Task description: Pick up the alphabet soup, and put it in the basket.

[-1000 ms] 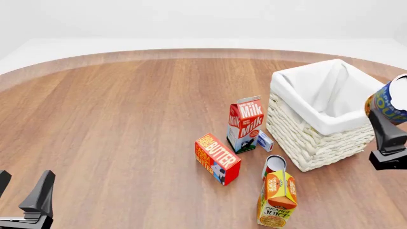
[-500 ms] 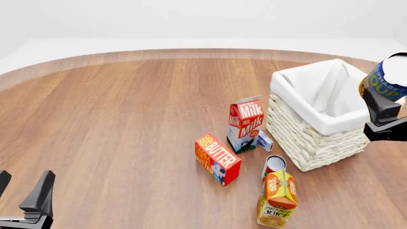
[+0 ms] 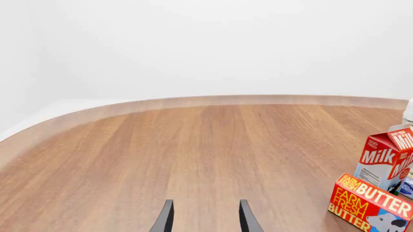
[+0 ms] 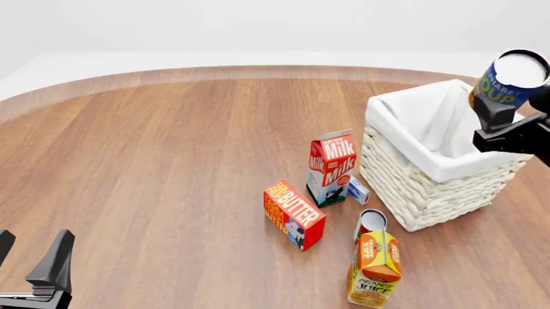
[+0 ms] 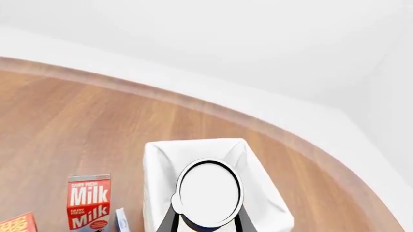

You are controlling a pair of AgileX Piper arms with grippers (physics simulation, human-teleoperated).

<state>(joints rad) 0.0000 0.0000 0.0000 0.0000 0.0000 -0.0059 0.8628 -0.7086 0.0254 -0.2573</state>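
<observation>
Right gripper point(image 4: 503, 122) fingers clamping the alphabet soup point(image 4: 509, 82) at upper right, above the basket point(image 4: 413, 161) rim, left gripper point(image 4: 30, 270) fingers parted at lower left, wide bare wooden surface point(image 4: 172, 167) between.

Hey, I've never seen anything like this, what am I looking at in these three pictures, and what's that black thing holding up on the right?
These are computer-rendered pictures of two robot arms at a wooden table. One picture looks down from above and behind the arms. The other two come from small cameras mounted just behind each arm's pincer. The right pincer holds a blue-labelled soup can in the air over the white-lined wicker basket; its own camera looks along the fingers at the can's white top. The left pincer is open and holds nothing, low at the near left. On the table stand a milk carton, a butter box, an orange juice carton and a red can.
</observation>
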